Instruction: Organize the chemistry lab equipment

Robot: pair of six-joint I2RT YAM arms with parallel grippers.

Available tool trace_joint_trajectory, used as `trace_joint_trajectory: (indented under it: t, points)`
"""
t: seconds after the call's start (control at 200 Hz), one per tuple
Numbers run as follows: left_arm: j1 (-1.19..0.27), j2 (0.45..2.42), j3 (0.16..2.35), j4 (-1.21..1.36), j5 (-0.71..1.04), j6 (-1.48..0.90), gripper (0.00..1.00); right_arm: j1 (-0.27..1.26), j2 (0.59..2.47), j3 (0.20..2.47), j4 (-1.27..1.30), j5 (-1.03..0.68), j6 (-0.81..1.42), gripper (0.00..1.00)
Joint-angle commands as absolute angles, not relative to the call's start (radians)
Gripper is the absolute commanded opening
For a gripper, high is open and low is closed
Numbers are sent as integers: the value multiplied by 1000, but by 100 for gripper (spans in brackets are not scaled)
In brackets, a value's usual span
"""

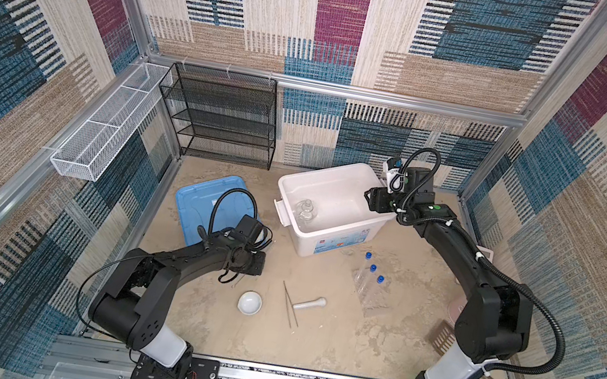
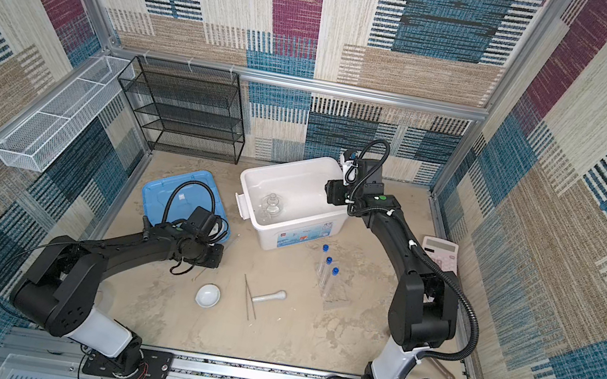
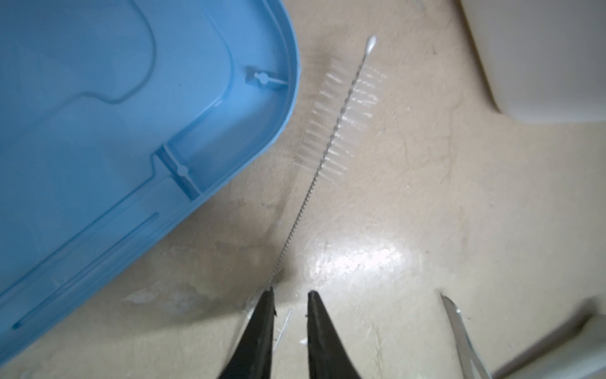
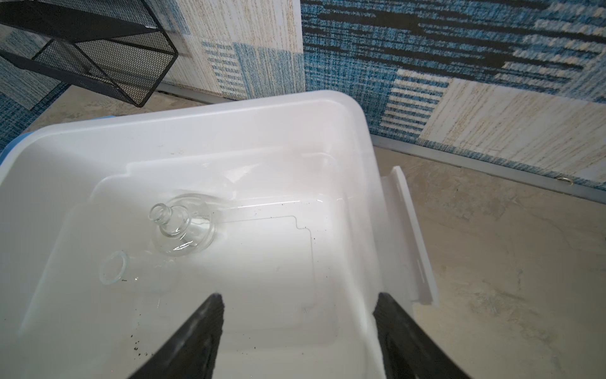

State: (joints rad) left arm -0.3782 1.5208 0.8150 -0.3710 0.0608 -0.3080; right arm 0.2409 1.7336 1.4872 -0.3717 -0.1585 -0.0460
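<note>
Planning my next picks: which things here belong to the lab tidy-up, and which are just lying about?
Job:
- three blue-capped tubes
- clear welled tray
- mortar bowl
- pestle
- tweezers
- tube brush
- glass flask, already in the white bin

Lying about:
- pink calculator
- black mesh shelf
- white wire basket

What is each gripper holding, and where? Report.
Right gripper: nothing, open over the white bin. Left gripper: jaws narrowly apart at the wire end of the brush; hold cannot be told.
</note>
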Motion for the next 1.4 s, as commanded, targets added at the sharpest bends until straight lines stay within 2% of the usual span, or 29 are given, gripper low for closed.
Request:
trace_joint_trajectory:
  t: [0.0,0.255,0.836,1.397]
  points:
    - [-379,1497,821,-378,76,-317,22,238,1721,1488,-324,-169,-35,75]
    - [-379,1474,815,-408,1,-270,23,217,1722,1488,-321,-156,-41,76]
    - [-379,1614,881,-413,35,-257,24,172,1758,1463,-357,-222,-17,74]
    - [-379,1642,902,-414,74,-240,13,152,1755,1415,-356,-260,1,73]
